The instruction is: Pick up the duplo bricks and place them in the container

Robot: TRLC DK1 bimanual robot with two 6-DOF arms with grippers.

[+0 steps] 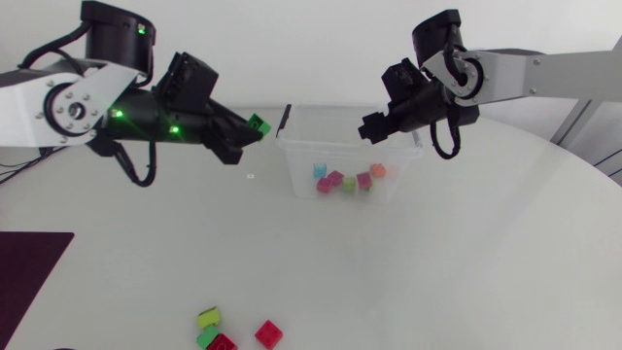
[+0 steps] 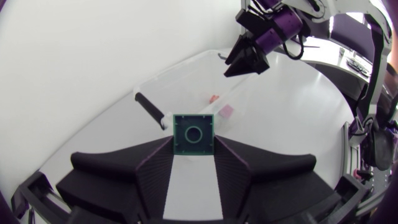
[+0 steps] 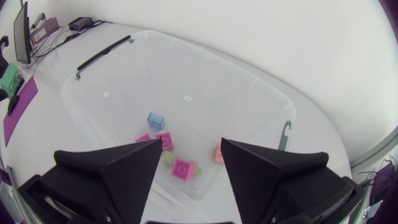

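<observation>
The green square plastic duplo brick (image 2: pixel 193 134) is pinched between the tips of the left jaws, both fingers pressed against its sides, and is held in the air above the white counter (image 1: pixel 466 253). In the head view it is seen just beside the clear plastic container (image 1: pixel 292 165), outside the end wall that carries the black latch (image 1: pixel 285 119), and not yet over the opening. The container lies straight ahead of the left jaws. Its long axis is judged to run from latch to latch, roughly in line with the left arm's reach, so a short advance forward would be called for before release.

The brick's hollow underside, with its round tube, is turned back toward the wrist camera, so the studded face is judged to point ahead at the container. The visible face is square, and no long axis can be made out.

The right jaws are spread wide and empty, hung over the container above the coloured bricks (image 3: pixel 181 168) lying on its floor. Four more bricks (image 1: pixel 269 333) are left near the counter's front edge, well apart from both arms, with the left arm somewhat nearer.
</observation>
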